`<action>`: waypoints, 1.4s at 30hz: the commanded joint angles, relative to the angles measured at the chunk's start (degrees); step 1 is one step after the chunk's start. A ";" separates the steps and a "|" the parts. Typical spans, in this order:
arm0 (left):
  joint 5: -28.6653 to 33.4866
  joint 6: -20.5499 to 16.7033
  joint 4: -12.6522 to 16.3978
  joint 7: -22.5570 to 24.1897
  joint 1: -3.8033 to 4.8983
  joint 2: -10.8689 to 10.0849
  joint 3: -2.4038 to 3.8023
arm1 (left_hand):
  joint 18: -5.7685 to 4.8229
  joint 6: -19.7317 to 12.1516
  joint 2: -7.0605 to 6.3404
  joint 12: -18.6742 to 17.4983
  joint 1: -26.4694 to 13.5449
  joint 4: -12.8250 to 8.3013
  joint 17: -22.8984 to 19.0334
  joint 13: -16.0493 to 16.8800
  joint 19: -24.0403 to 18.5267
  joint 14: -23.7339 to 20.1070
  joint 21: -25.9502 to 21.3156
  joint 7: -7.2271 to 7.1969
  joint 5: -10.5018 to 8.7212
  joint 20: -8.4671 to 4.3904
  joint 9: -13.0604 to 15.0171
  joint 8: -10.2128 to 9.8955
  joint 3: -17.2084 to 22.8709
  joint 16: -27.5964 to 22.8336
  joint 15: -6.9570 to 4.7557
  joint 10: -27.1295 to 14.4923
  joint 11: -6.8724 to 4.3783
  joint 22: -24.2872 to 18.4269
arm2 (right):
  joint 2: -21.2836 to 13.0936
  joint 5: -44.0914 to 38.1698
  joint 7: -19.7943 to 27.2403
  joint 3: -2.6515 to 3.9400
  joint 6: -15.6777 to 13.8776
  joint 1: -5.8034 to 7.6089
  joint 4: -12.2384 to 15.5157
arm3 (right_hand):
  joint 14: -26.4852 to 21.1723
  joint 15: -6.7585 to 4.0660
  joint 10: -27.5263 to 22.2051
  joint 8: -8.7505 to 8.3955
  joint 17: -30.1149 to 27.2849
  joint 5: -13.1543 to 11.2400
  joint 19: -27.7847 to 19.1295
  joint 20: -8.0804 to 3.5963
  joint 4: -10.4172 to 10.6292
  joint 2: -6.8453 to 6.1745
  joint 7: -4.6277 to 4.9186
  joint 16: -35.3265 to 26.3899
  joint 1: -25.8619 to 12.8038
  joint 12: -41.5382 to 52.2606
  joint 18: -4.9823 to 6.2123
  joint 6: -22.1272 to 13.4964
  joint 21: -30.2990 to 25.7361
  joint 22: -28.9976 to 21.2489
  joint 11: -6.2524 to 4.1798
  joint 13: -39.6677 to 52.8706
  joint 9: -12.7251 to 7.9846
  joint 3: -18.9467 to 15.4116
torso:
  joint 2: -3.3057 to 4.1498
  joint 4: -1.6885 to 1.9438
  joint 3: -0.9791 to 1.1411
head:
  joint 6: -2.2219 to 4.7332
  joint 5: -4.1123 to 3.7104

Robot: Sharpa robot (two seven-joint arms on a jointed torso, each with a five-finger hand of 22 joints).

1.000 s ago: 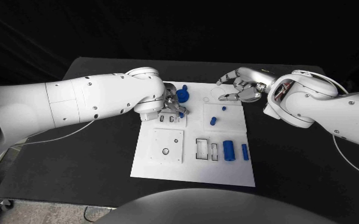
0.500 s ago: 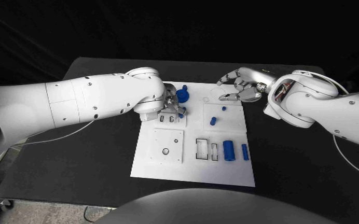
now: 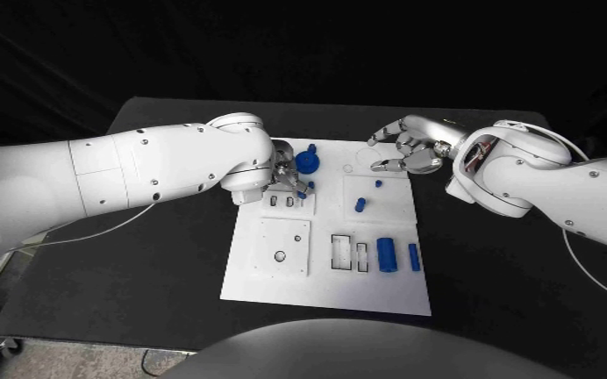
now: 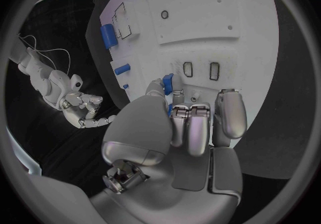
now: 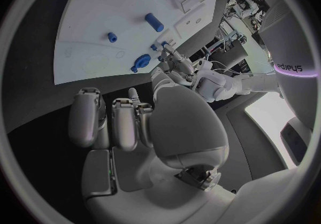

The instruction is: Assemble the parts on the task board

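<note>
A small blue part (image 4: 167, 83) is pinched between the thumb and fingers of the left hand (image 3: 286, 186), just above the two slots at the board's upper-left corner. It is judged light, rigid and smooth — likely plastic — so slipping or twisting is the risk; it is best taken by its flat sides, as it is now. The task board (image 3: 285, 287) lies in the middle of the black bench (image 3: 152, 265). The right hand (image 3: 407, 153) hovers at the board's far right corner, fingers apart and nothing held. Other blue parts remain on the board — a round-headed piece (image 3: 308, 164), a peg (image 3: 360, 205) and two blocks (image 3: 387, 254) lower down.
</note>
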 commanded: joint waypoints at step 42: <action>-1.22 1.48 4.17 -3.17 -0.26 -5.17 -0.27 | 0.22 0.78 -7.53 -0.20 -0.82 1.94 15.06 3.54 -0.64 6.01 -1.42 -0.16 1.85 -0.04 3.55 -3.22 17.33 0.14 0.05 6.32 -0.15 0.45 | -0.31 1.44 -0.89 0.00 2.01 -0.59 -0.48 | 3.08 0.42 3.35 0.35 7.51 0.01 -0.55 0.15 -0.38 0.97 0.02 -0.72 -0.24 -1.14 0.59 0.45 -0.98 4.82 0.47 13.38 -0.20 -0.14 | 0.04 0.00 -0.02 | 0.01 0.81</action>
